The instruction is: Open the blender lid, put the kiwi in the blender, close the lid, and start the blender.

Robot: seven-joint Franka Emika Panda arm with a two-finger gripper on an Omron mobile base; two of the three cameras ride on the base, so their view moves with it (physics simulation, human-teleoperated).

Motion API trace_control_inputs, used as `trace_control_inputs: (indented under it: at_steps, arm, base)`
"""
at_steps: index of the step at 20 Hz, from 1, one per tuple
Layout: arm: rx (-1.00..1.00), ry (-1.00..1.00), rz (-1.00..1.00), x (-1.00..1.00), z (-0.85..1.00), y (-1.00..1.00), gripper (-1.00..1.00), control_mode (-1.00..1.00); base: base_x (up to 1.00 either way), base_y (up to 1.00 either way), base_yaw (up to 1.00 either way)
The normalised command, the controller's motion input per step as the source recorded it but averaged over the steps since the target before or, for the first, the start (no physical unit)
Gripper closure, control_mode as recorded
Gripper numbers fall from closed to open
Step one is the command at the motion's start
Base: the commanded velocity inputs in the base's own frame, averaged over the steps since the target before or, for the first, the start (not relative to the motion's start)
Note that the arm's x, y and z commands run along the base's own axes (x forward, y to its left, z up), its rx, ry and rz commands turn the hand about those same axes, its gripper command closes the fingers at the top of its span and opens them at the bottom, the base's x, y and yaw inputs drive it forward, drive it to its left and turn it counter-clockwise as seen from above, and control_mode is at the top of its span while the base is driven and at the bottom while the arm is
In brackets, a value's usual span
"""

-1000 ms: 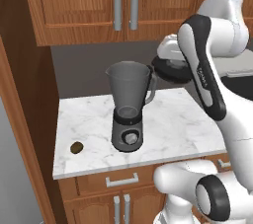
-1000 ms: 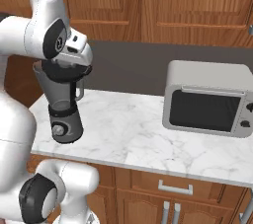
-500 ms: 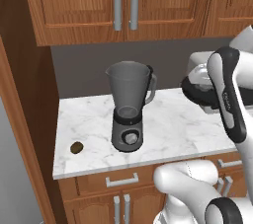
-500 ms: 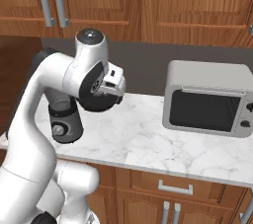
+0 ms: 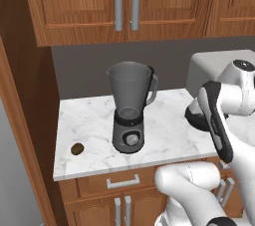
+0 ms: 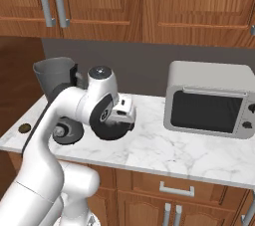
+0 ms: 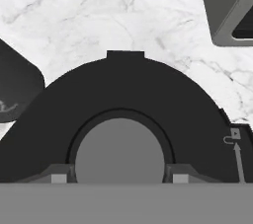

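1. Kiwi lies at the tabletop's left edge.
2. Blender stands lidless beside it.
3. We see our gripper clamped on the lid's knob, low over the marble near the oven.

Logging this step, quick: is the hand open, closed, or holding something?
Hand: closed on the blender lid, fingertips gripping its raised centre knob above the marble counter.

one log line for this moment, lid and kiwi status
phase: setting lid aside | gripper: shut on blender lid, low over counter | blender: jar open | kiwi: on counter left of blender, untouched
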Motion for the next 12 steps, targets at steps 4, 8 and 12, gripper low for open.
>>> trace_control_inputs:
  at_steps: [4, 8, 12]
  arm:
    - [-0.05, 0.24, 0.00, 0.36, -0.66, 0.00, 1.00, -1.00]
    - [0.00, 0.16, 0.00, 0.35, -0.55, -0.11, 1.00, -1.00]
    - [0.03, 0.06, 0.03, 0.32, -0.51, -0.36, 1.00, -1.00]
  base:
    - [0.00, 0.00, 0.00]
    - [0.00, 0.00, 0.00]
    - [0.00, 0.00, 0.00]
